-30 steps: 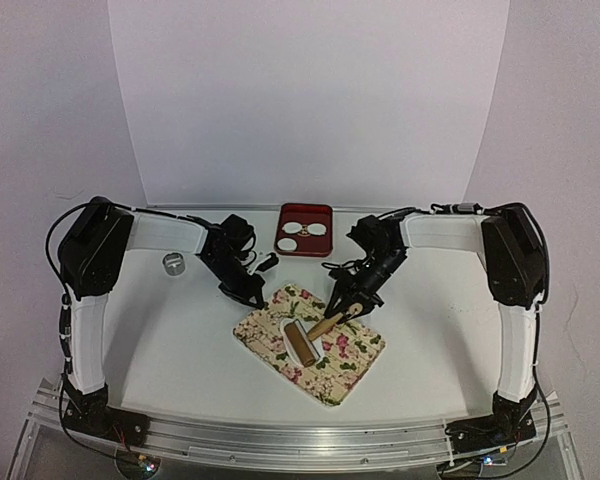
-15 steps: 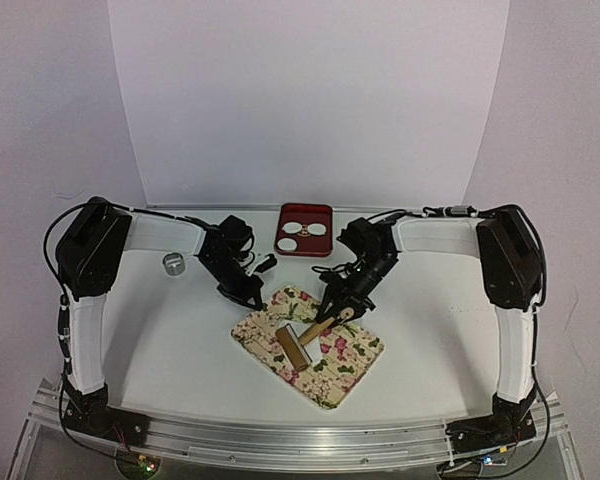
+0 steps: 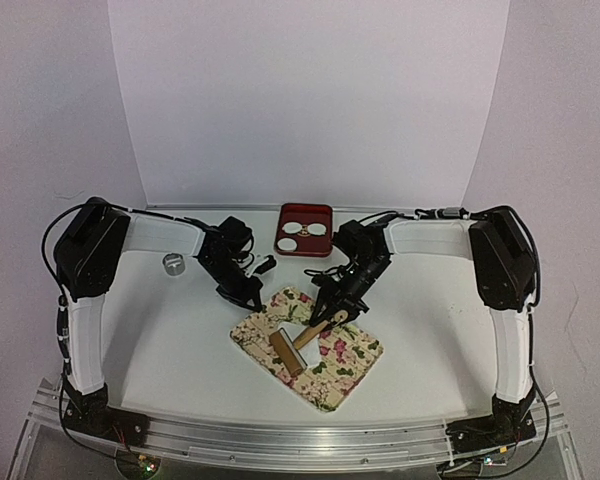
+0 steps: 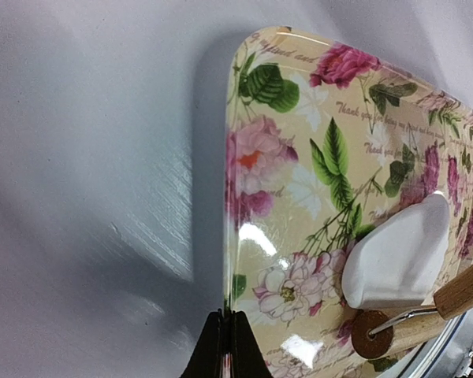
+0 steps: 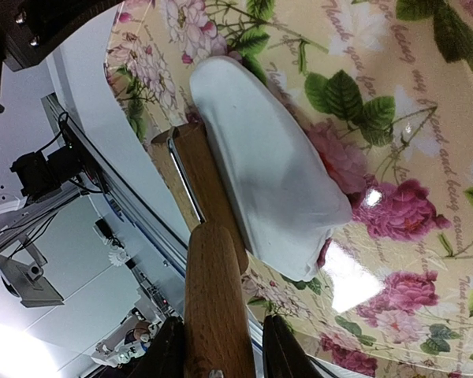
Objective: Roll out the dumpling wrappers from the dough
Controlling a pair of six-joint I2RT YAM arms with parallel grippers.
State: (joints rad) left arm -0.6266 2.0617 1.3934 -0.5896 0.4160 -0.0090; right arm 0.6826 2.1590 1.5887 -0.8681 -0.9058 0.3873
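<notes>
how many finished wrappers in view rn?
3. Two wrappers side by side and one at the front left lie in the red tray at the table's far side. Any stacked beneath them would be hidden.

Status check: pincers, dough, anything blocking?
Left pincer shut, tips at edge of the floral rectangular mat. Right pincer shut on the wooden rolling pin. Soft white dough lump on mat, roller at its edge. Nothing blocking on the mat.
</notes>
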